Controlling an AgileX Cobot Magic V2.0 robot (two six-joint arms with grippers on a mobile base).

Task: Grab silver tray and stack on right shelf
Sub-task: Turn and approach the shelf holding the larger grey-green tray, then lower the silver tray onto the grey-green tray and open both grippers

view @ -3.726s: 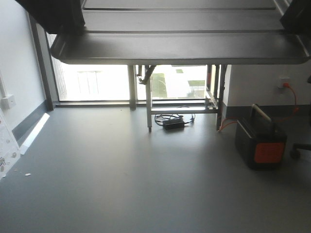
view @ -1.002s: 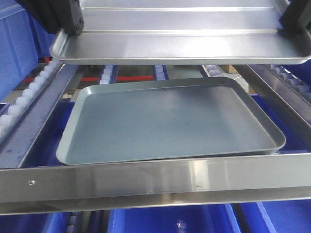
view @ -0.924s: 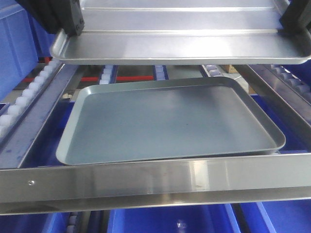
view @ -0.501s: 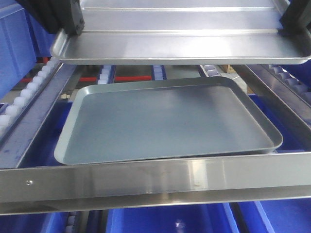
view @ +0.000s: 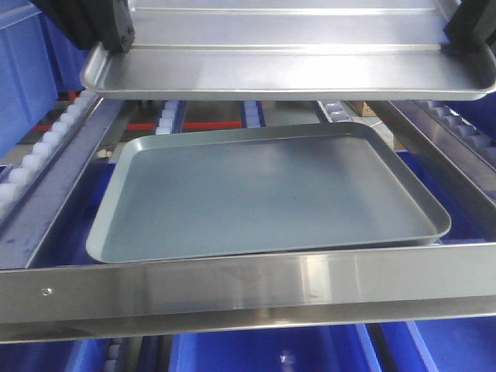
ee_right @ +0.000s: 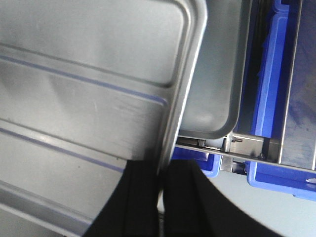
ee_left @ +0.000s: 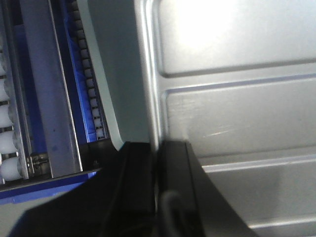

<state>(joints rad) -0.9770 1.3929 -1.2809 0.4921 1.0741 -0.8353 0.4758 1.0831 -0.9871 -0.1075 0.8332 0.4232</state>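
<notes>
The silver tray (view: 287,74), shiny with two lengthwise ridges, hangs level across the top of the front view. My left gripper (view: 116,39) is shut on its left rim and my right gripper (view: 459,37) on its right rim. In the left wrist view the black fingers (ee_left: 140,168) of my left gripper (ee_left: 157,148) pinch the rolled rim of the silver tray (ee_left: 232,113). The right wrist view shows my right gripper (ee_right: 162,170) clamped on the edge of the silver tray (ee_right: 89,89). The right shelf lies below, with its shiny front crossbar (view: 248,291) and white rollers (view: 43,147).
A larger dull grey tray (view: 267,194) rests on the shelf just behind the crossbar, directly under the held tray. Sloping steel side rails (view: 54,194) flank it on both sides. Blue bins (view: 271,349) sit beneath the rack, with another blue bin (view: 23,70) at the left.
3.7 s ago the front view faced an open floor and window; now the rack lies under the held tray. Over the last second the scene shifted only slightly.
</notes>
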